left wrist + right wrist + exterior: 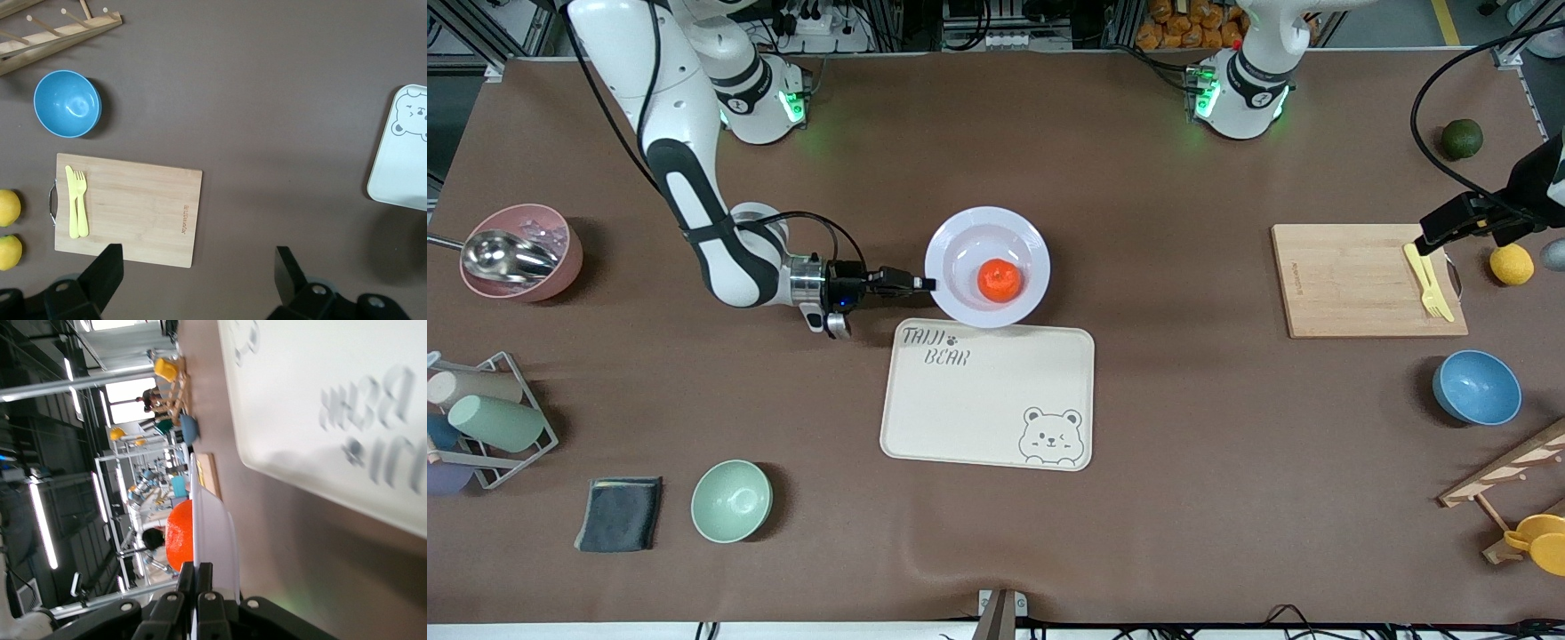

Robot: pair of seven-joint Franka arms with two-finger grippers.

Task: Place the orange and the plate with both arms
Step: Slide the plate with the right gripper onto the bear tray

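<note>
Red-orange dimpled orange (999, 279) on pale plate (960, 240), right gripper (925, 284) clamped on its rim.

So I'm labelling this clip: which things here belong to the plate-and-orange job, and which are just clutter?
Job: round red-orange orange in the pale round plate; right gripper shut on the plate's rim; left gripper open above the wooden cutting board.

Clutter: cream bear tray, blue bowl, green bowl, yellow lemon.

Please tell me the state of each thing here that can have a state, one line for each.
Orange: lying in the plate.
Plate: gripped at its rim, next to the bear tray.
Right gripper: shut on the plate.
Left gripper: open, over the cutting board, holding nothing.
</note>
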